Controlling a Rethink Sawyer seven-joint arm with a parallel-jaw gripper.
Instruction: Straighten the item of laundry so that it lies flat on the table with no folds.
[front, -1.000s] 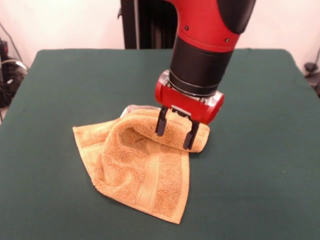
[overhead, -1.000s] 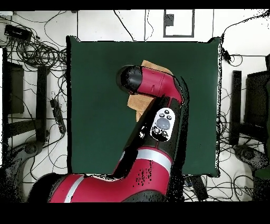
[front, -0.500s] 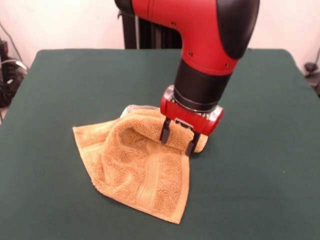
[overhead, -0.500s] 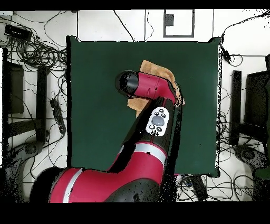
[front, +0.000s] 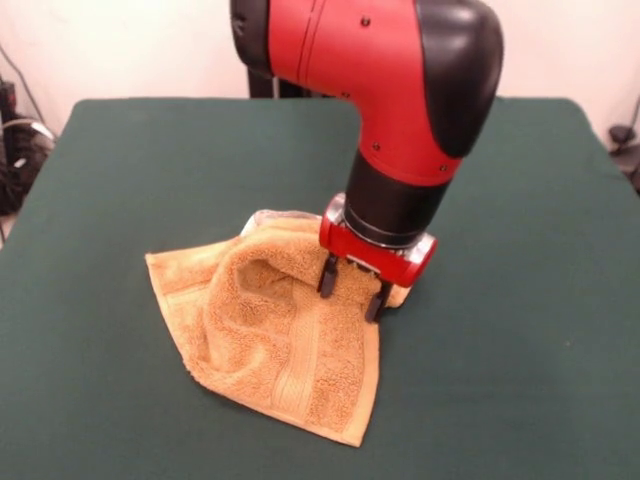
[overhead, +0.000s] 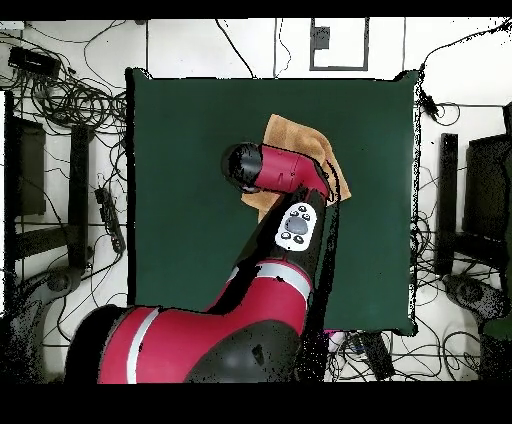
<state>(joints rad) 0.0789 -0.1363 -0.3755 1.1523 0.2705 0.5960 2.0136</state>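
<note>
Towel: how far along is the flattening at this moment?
Nothing looks finished. The towel lies crumpled on the table, one part doubled over into a rolled fold along its far side. In hand: the gripper is down at that fold, open, its fingers straddling it. Left: grasp the fold, pull it out and spread the cloth flat.

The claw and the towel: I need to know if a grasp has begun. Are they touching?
Touching. In the front view the open claw has both tips pressed into the towel's raised fold, one on each side.
</note>
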